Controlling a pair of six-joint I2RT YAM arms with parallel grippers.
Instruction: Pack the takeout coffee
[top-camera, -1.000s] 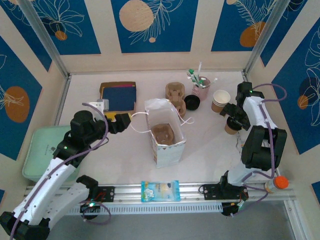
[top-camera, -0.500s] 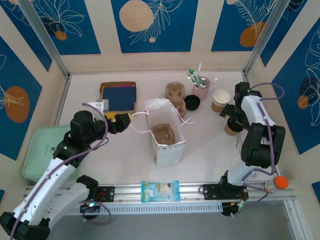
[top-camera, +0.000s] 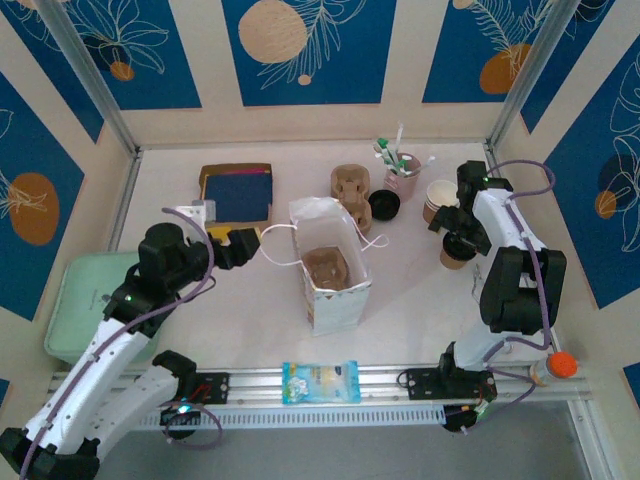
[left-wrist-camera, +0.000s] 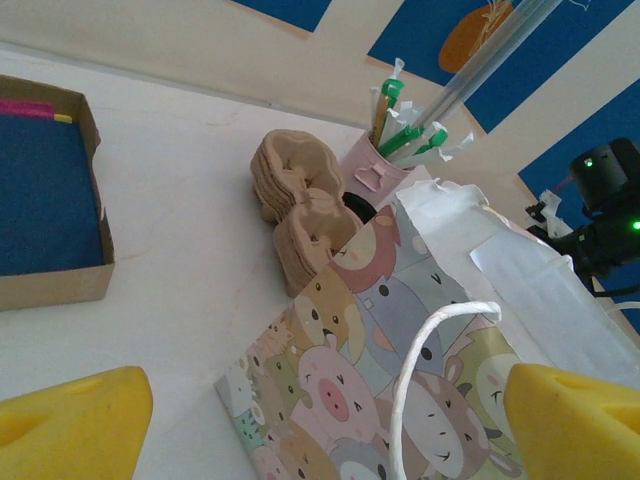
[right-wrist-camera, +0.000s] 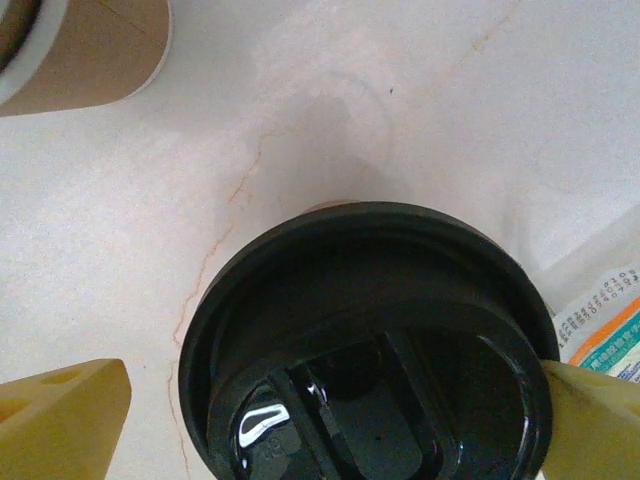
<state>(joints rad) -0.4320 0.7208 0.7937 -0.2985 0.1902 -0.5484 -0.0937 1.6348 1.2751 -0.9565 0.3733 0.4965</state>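
The takeout coffee (top-camera: 454, 256), a brown paper cup with a black lid (right-wrist-camera: 370, 300) on it, stands at the right of the table. My right gripper (top-camera: 456, 236) hangs straight over it, open, one yellow finger on each side of the lid (right-wrist-camera: 325, 420). The right finger lies at the lid's edge and the left one stands apart. The cartoon-animal paper bag (top-camera: 335, 275) stands open mid-table with a pulp cup carrier (top-camera: 327, 267) inside. My left gripper (top-camera: 246, 243) is open beside the bag (left-wrist-camera: 400, 350), and the white cord handle (left-wrist-camera: 425, 350) loops between its yellow pads (left-wrist-camera: 70, 425).
A nested stack of brown cups (top-camera: 438, 200) stands just beyond the coffee. The pink stirrer cup (top-camera: 402, 176), a spare black lid (top-camera: 384, 205) and stacked pulp carriers (top-camera: 350, 186) sit behind the bag. A cardboard box (top-camera: 237, 193) lies at the far left, a green tray (top-camera: 85, 300) at the left edge, a snack packet (top-camera: 320, 381) on the front rail.
The right arm has swung a little to the left and away from the bases, staying over the lidded cup. The left arm and the bag have not moved.
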